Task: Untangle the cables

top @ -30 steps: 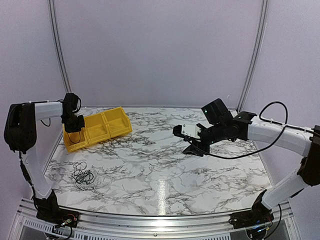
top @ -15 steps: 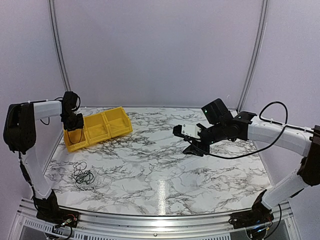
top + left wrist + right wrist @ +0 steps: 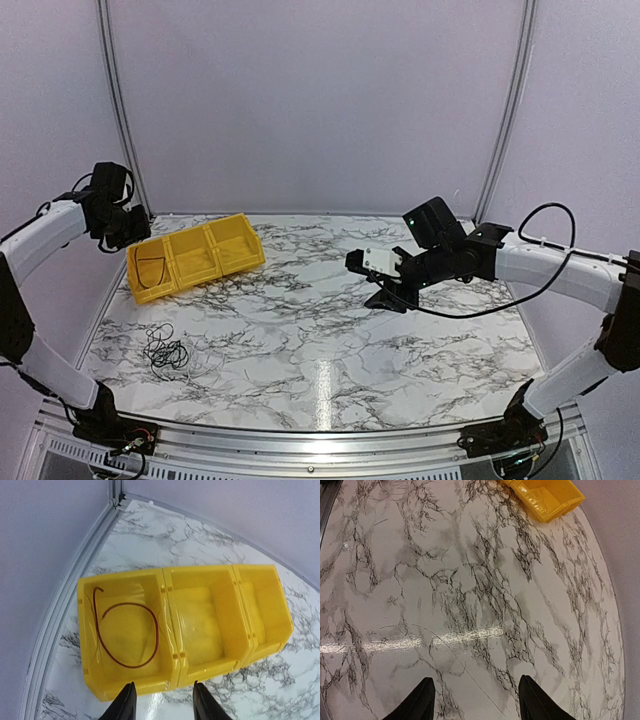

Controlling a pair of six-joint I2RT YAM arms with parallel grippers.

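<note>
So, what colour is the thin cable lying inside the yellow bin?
Dark reddish-brown: the cable lies looped in the bin; clearest in the left wrist view.

Setting: robotics lab test cell. Evidence:
- Marble-pattern tabletop (image 3: 320,330) spreads beneath the jaws of the right gripper (image 3: 476,680).
- Plain lilac wall panels (image 3: 320,100) and aluminium uprights (image 3: 510,110) enclose the space beyond both sets of jaws.
- Yellow three-compartment parts bin (image 3: 200,625) sits directly ahead of the left gripper (image 3: 163,685).
- Left arm (image 3: 45,225) and right arm (image 3: 550,262) are bolted to a metal rail (image 3: 300,432) behind the jaws.
</note>
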